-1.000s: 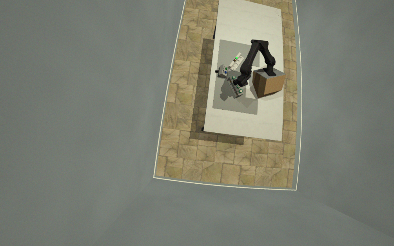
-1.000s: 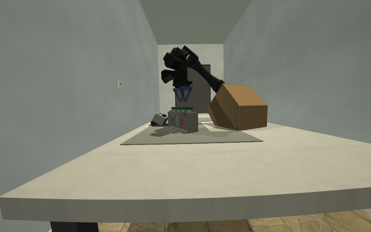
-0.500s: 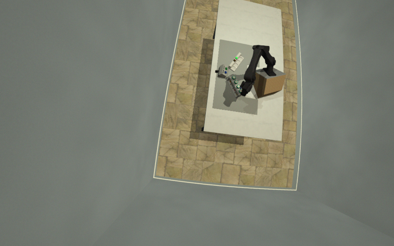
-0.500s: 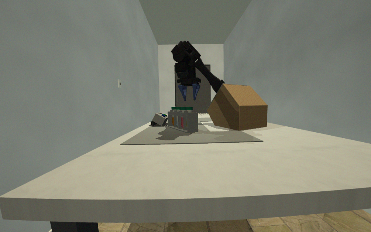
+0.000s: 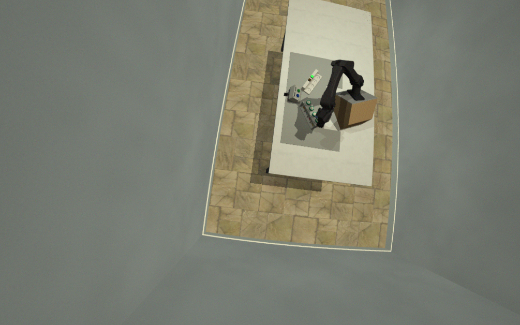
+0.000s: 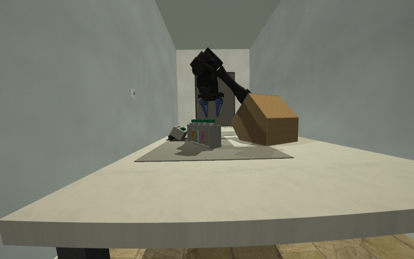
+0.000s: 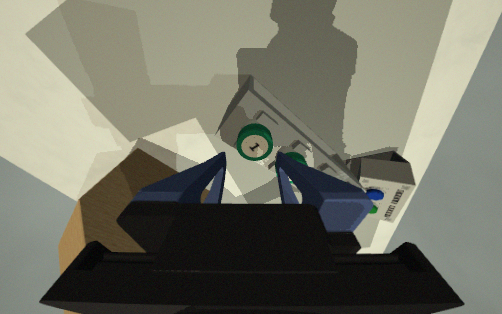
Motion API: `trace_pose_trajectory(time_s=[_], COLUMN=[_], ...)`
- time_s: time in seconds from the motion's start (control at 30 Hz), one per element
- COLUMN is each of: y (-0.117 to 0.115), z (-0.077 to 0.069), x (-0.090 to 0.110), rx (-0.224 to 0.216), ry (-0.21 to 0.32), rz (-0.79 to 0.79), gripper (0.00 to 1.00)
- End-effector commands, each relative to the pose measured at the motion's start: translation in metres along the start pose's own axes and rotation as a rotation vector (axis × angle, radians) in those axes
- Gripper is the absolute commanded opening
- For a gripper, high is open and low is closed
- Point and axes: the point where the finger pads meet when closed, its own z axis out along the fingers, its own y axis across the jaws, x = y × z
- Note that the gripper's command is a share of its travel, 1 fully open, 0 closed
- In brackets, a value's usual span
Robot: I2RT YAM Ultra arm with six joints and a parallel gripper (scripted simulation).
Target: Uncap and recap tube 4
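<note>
The grey decapping station [image 6: 203,133] holds tubes with green caps [image 6: 203,121]. In the wrist view the cap marked 1 [image 7: 254,142] sits on its tube just beyond my fingertips, and the neighbouring cap is half hidden behind my right finger. My gripper [image 7: 251,157] is open and empty; it hangs just above the station [image 5: 308,115], fingers pointing down [image 6: 211,111]. The cap tray [image 5: 312,83] lies beyond, with its green lamp [image 5: 312,75] lit. The cap of tube 4 is too small to make out.
The key desk [image 7: 387,187] [image 5: 294,93] carries the blue key [image 7: 374,194] and the green key [image 7: 372,210] and stands past the station's far end. The arm stands on a brown box [image 6: 264,119], close beside the station. All items rest on a grey mat [image 6: 214,154].
</note>
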Motion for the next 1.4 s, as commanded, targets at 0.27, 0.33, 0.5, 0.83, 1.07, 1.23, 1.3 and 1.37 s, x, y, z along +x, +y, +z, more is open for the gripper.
trace_pose_trajectory(time_s=[0.27,0.33,0.5,0.83,1.07,1.23,1.3,1.37], y=[-0.01,-0.008,-0.002,-0.003,-0.006,-0.001,-0.001,0.001], z=[-0.007,-0.005,0.004,0.012,0.01,0.013,0.014,0.015], x=[-0.018,-0.018,-0.013,-0.011,-0.012,-0.01,-0.009,-0.007], rx=[0.037,0.033,0.03,0.026,0.028,0.028,0.026,0.025], ry=[-0.077,-0.074,-0.051,-0.042,-0.054,-0.045,-0.042,-0.038], rz=[0.015,0.012,-0.006,-0.003,0.005,-0.011,-0.013,-0.016], gripper=[0.49,0.49,0.49,0.49,0.49,0.49,0.49,0.49])
